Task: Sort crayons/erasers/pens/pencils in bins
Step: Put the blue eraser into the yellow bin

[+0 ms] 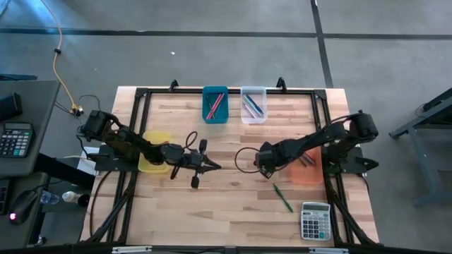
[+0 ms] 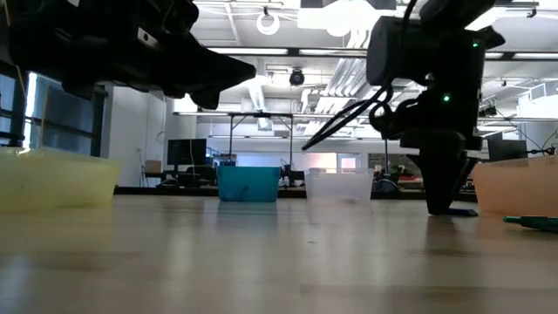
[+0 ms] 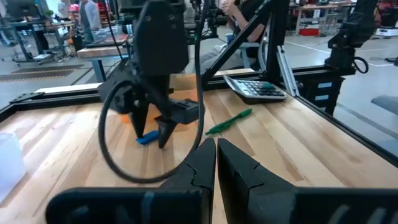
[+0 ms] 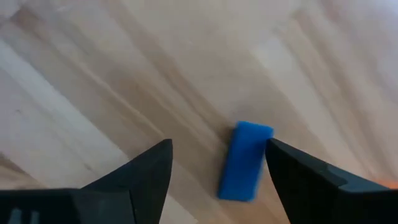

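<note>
While you watch the right arm, note these entries.
Right gripper [image 4: 214,168]: fingers spread wide, lowered to the table beside the orange bin [image 1: 308,169], holding nothing.
Blue eraser [image 4: 244,160]: flat on the wood between those fingers, close to one of them; you cannot tell if it touches.
Left gripper [image 3: 216,163]: fingers pressed together, empty, held above the table's middle near the yellow bin [image 1: 155,151].
Teal bin [image 1: 215,104]: far edge, sticks inside.
Clear bin [image 1: 253,104]: just beside it, sticks inside.
Green pen [image 1: 283,197]: loose on the table near the calculator [image 1: 316,220].
</note>
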